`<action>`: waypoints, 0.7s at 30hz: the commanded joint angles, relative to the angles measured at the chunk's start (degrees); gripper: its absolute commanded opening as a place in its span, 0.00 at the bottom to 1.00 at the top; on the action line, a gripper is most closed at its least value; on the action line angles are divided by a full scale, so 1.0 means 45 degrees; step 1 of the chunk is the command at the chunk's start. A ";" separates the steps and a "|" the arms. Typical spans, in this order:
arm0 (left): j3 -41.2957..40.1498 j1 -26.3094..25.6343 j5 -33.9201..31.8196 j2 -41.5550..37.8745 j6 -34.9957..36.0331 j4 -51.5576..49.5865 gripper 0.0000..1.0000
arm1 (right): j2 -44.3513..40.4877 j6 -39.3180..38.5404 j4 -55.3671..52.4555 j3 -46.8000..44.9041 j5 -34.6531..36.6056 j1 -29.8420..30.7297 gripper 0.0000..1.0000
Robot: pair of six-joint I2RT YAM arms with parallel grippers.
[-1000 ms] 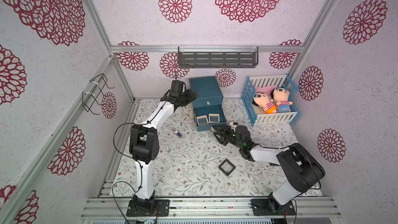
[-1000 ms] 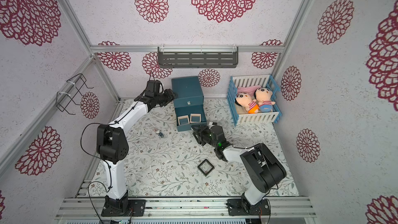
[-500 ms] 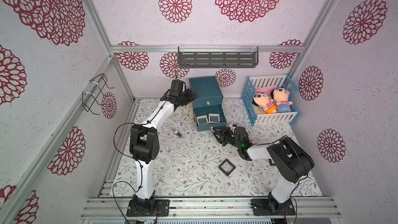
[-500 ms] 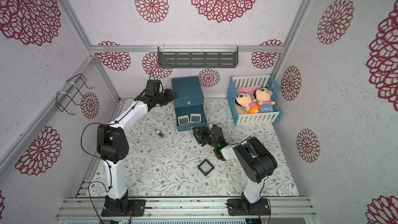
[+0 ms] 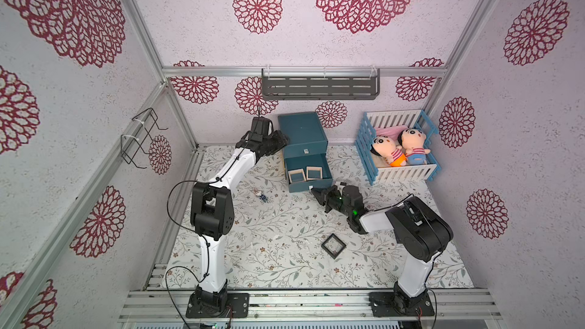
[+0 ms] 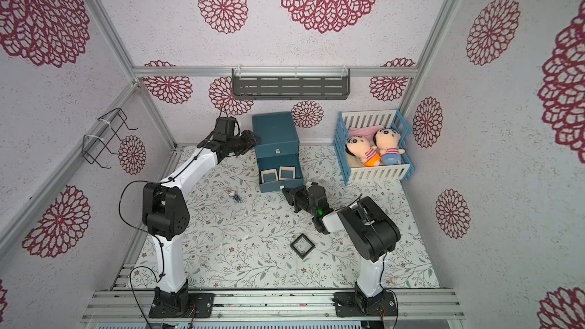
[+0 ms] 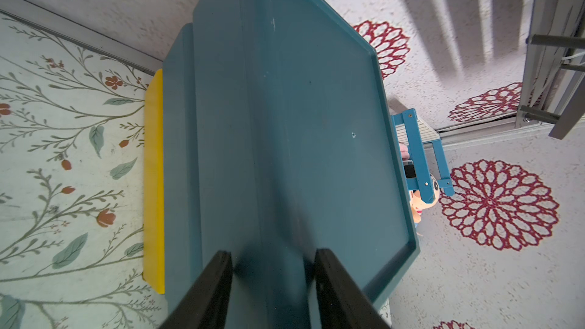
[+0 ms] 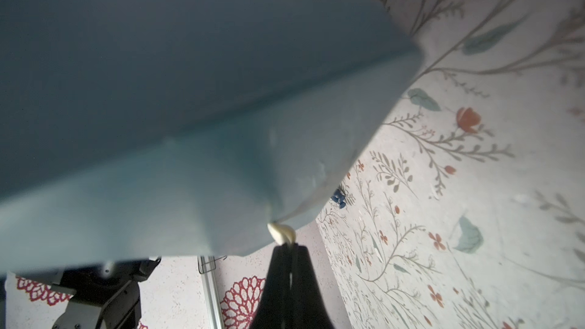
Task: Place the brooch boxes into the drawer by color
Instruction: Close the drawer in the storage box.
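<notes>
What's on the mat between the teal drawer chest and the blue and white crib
Nothing. Both top views show only bare floral mat between the chest and the crib.

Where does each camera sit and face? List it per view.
Top views: high at the front, looking down on the floral mat; left arm, right arm show.
Left wrist: beside the dark teal three-drawer chest, looking across its top; left gripper shows.
Right wrist: low over the mat, facing the open drawer; shut right gripper shows.
Shared: the chest.
</notes>
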 commanded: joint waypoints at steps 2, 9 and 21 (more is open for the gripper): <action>0.0013 0.0043 -0.0048 0.0059 0.0206 -0.0609 0.48 | 0.0034 0.0066 0.0825 0.0396 0.0513 -0.0061 0.00; -0.0040 0.0031 -0.0072 0.0013 0.0172 -0.0622 0.48 | 0.0089 0.0010 0.0501 0.0990 0.0592 -0.0102 0.00; -0.0144 -0.0006 -0.0029 0.0002 0.0011 -0.0540 0.48 | 0.1729 -0.0255 -0.0489 0.3304 0.0416 -0.0558 0.00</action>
